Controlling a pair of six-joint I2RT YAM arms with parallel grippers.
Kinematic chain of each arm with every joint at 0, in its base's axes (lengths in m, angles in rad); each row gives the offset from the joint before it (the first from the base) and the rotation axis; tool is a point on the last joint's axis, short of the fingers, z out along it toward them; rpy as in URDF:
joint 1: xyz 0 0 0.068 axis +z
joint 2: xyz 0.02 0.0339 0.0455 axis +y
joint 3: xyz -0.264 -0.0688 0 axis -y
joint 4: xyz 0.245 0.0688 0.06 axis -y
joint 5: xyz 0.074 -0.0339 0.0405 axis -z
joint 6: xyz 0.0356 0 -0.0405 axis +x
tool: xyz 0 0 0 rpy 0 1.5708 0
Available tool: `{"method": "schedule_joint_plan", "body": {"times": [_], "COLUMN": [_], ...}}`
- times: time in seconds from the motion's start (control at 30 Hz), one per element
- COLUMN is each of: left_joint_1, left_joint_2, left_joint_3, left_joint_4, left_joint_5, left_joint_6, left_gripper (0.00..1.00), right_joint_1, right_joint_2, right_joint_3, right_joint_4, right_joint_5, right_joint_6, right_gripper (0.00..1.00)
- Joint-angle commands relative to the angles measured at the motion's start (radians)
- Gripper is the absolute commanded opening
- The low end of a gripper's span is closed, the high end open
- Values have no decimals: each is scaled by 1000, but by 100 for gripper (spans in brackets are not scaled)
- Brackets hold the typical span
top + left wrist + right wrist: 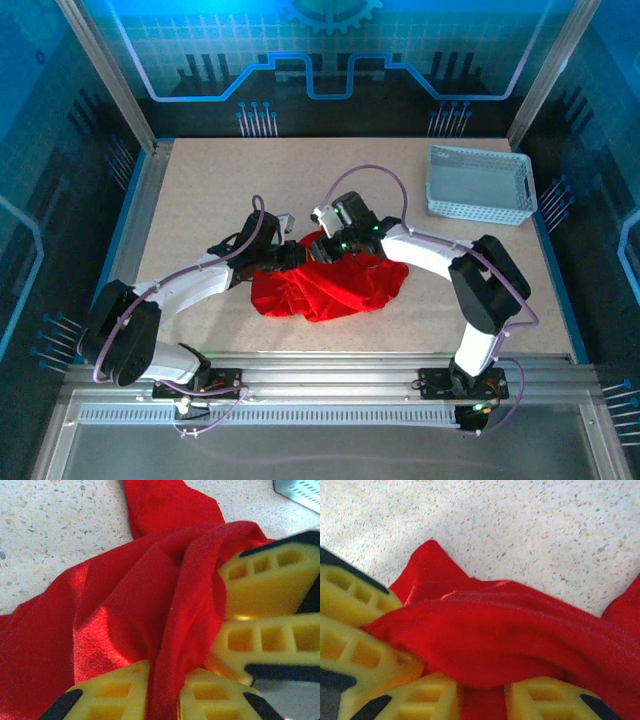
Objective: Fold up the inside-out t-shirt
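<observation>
The red t-shirt (330,288) lies bunched in a rumpled heap near the middle of the worktop (200,190), a little toward its near edge. Both arms reach inward and meet over the far edge of the heap. The left gripper (162,702) is closed on the cloth: in its wrist view a thick fold of red fabric rises out of the narrow gap between its two yellow fingers (135,680) and spreads into draped folds beyond them. The right gripper (482,705) is still partly open around the t-shirt. A strip of red shows between its own yellow fingers (517,695) at the bottom of its wrist view, and a broad roll of cloth lies across just above them. The two grippers are close together and set roughly at right angles; each wrist view shows the other gripper's yellow fingers just beside its own, against the same bunch of cloth. From above, the left gripper sits at the far left part of the heap and the right gripper just beside it, toward the far middle. A white mesh basket (478,183) stands upright in the far right corner of the worktop, well apart from the t-shirt
</observation>
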Motion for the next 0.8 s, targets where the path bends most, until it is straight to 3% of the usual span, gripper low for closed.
{"method": "schedule_joint_plan", "body": {"times": [0.0,0.33,0.57,0.77], "left_joint_1": [7,8,12,19], "left_joint_2": [-4,-7,-9,-4], "left_joint_3": [-14,-14,-14,-9], "left_joint_4": [5,1,0,-3], "left_joint_5": [23,20,18,13], "left_joint_6": [0,0,1,-3], "left_gripper": [19,20,21,21], "right_joint_1": [-15,-24,-22,-13], "right_joint_2": [24,75,89,69], "right_joint_3": [45,76,64,63], "right_joint_4": [-16,-58,-64,-66], "right_joint_5": [25,37,25,41], "right_joint_6": [-22,-34,-40,-37], "right_gripper": [32,40,39,5]}}
